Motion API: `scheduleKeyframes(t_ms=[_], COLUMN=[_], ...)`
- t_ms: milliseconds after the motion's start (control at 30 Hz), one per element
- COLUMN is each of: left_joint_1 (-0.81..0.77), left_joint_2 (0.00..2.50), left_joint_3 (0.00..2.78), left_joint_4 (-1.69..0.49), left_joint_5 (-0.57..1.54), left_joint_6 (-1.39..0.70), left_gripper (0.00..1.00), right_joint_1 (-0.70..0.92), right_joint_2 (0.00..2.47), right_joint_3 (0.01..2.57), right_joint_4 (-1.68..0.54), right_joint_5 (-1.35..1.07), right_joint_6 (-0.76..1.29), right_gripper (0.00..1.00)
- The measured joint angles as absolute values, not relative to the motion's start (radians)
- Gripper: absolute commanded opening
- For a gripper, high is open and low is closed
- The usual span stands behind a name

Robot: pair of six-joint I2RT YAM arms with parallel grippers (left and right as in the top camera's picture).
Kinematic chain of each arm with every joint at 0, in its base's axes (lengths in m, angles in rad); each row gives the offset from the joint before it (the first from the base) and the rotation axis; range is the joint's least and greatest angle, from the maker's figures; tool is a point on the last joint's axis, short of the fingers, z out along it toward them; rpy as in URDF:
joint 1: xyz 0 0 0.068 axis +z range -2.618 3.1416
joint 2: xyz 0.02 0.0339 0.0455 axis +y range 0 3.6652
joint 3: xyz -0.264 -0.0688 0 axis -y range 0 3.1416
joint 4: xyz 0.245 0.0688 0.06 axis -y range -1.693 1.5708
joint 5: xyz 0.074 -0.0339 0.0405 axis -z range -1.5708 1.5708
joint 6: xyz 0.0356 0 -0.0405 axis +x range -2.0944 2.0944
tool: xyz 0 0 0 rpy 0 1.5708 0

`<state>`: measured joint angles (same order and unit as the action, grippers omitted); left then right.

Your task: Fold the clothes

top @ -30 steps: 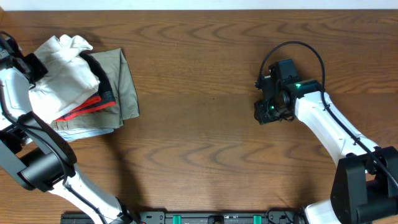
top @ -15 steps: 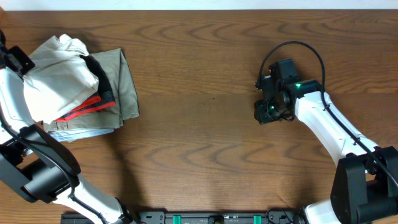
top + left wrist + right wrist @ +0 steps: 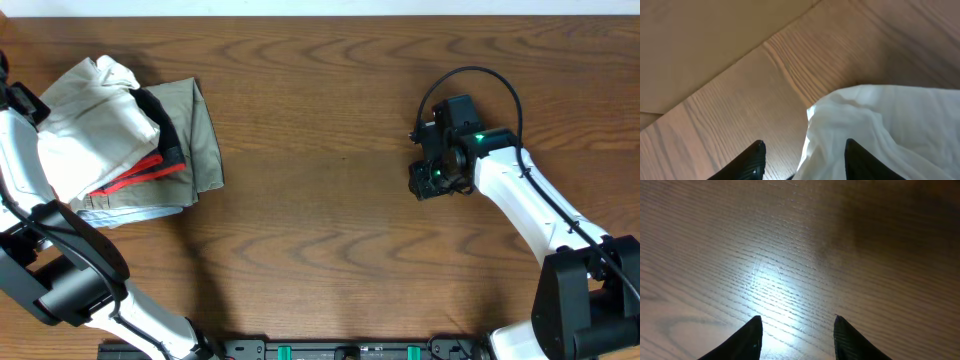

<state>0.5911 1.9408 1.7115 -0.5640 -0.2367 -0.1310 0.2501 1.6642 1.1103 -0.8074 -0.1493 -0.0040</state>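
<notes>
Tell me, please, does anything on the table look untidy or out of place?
The white trousers lie crumpled on top of the red-and-black garment and the khaki garment at the left of the table, not flat. Nothing looks damaged.

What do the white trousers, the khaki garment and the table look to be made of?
The white trousers look like thin, soft, matte cloth: loose wrinkles and rumpled folds. The khaki garment seems a firmer matte cloth, lying flat with straight edges; fibre cannot be told. The table is wood or wood-look laminate, semi-gloss: clear grain, with glare in the right wrist view.
</notes>
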Motion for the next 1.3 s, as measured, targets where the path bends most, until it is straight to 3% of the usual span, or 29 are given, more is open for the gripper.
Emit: scheduleKeyframes(t_ms=[200,400,667,1300], left_joint_1=[0.58,0.466,0.272,0.294], left_joint_2=[1.932,1.847,1.85,1.925], left_joint_3=[1.711,1.708,1.708,1.707], left_joint_4=[-0.546,-0.58,-0.757,-0.823], left_joint_5=[-0.125,0.085,0.103,-0.047], left_joint_6=[-0.074,0.172,0.492,0.574], left_gripper=[0.3,0.15,0.13,0.14], right_joint_1=[0.25,0.25,0.25,0.25], right_joint_2=[1.664,1.664,1.664,1.664], right_joint_3=[1.11,1.11,1.11,1.11], right_joint_4=[-0.806,-0.799,-0.798,-0.799], right_joint_5=[-0.15,-0.15,-0.15,-0.142], right_joint_6=[-0.004,-0.004,-0.004,-0.004], right_gripper=[0.45,0.45,0.46,0.47])
